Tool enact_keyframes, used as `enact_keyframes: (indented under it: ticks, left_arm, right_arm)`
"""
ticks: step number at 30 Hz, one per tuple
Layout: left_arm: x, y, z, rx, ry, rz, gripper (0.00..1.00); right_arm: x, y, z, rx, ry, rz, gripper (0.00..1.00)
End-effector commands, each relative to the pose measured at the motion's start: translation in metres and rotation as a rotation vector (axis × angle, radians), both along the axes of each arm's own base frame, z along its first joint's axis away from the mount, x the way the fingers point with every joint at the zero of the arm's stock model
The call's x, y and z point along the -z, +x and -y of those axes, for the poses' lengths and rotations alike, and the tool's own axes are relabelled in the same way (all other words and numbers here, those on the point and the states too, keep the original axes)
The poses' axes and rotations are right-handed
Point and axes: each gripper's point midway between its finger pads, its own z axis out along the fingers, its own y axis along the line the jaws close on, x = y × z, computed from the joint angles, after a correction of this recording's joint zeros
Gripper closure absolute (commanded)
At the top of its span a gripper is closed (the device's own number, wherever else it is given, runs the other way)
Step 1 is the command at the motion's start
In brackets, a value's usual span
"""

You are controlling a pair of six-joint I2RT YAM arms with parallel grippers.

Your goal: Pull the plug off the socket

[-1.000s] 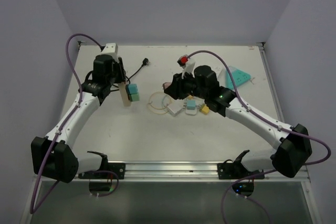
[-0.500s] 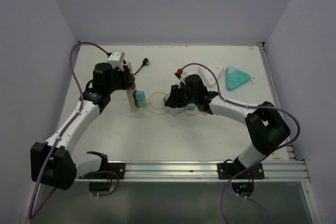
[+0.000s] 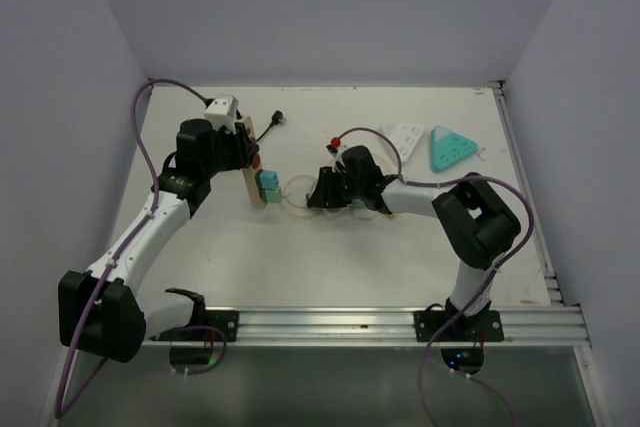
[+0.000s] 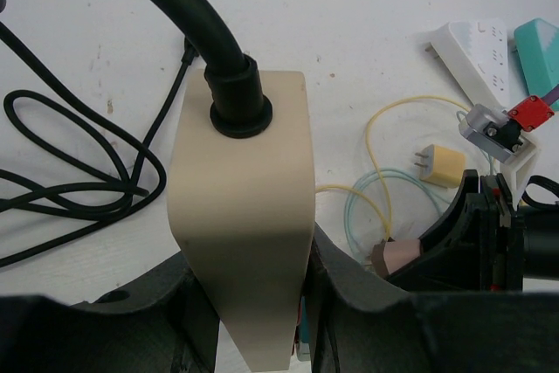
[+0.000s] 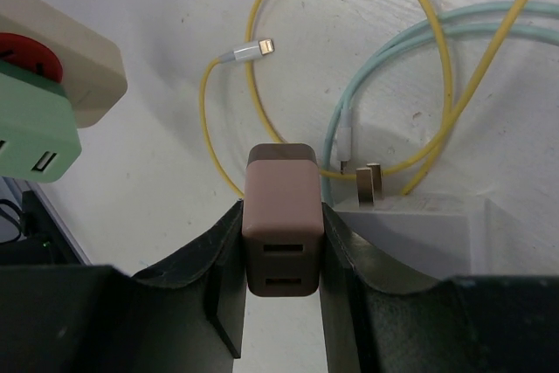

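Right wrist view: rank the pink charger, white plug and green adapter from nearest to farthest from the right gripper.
1. Pink charger: centre of the view, clamped in the right gripper.
2. White plug: just beyond the finger on the image's right side, prongs up.
3. Green adapter: far left edge of the image, on the strip.

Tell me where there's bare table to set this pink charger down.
Bare: the wide near table strip before the rail, and the far edge behind the teal socket. Crowded: the middle, from power strip to cable loops by the pink charger.
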Motion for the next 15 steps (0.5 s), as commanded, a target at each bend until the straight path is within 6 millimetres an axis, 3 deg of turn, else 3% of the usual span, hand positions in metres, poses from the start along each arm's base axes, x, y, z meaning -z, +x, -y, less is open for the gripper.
enact_keyframes:
  ticks: [1, 9, 15]
  left_arm:
    - [-0.043, 0.012, 0.007, 0.020, -0.044, 0.158, 1.00]
    - [-0.044, 0.011, 0.008, 0.026, -0.049, 0.158, 1.00]
    - [-0.046, 0.009, 0.007, 0.024, -0.048, 0.165, 1.00]
  right_arm:
    - [-0.020, 0.017, -0.015, -0.011, 0.074, 0.040, 0.63]
    - [-0.017, 0.026, 0.005, 0.070, -0.023, 0.078, 0.32]
    - [-0.051, 0.025, 0.020, 0.094, -0.060, 0.175, 0.19]
